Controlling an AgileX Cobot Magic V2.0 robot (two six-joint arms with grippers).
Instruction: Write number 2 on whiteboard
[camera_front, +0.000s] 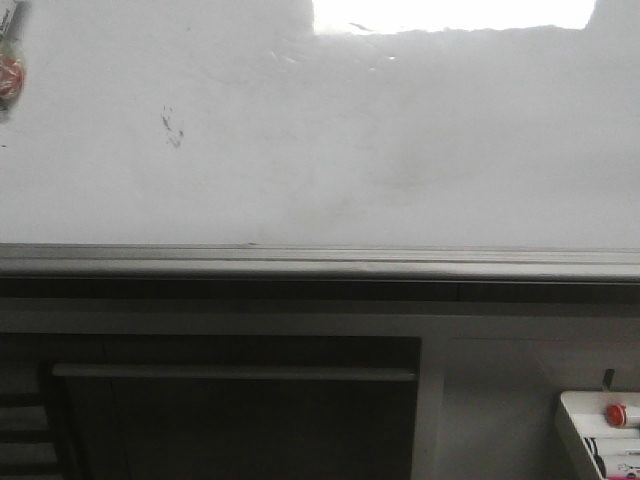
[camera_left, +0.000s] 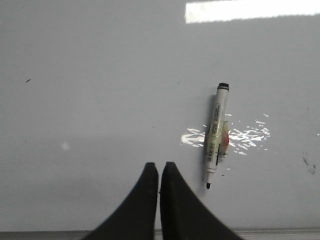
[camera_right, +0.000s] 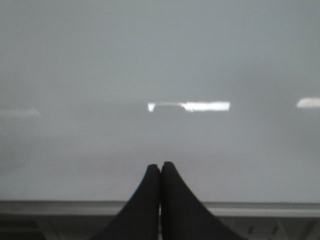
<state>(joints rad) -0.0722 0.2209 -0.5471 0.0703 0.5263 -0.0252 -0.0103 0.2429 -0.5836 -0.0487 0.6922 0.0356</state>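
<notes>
The whiteboard (camera_front: 330, 160) fills the upper front view, glossy white and faintly smeared, with a grey metal rail (camera_front: 320, 260) along its bottom edge. No number 2 shows on it; only small dark smudge marks (camera_front: 172, 127) at the upper left. In the left wrist view an uncapped marker (camera_left: 217, 134) lies on the board (camera_left: 100, 100), tip toward the rail, just beside my left gripper (camera_left: 159, 166), which is shut and empty. My right gripper (camera_right: 160, 165) is shut and empty over bare board (camera_right: 160, 65). Neither gripper shows in the front view.
A small white tray (camera_front: 600, 432) of markers, one with a red end (camera_front: 616, 413), stands at the lower right, below the board. A dark recess (camera_front: 235, 420) lies under the rail. A red object (camera_front: 9, 72) sits at the board's far left edge.
</notes>
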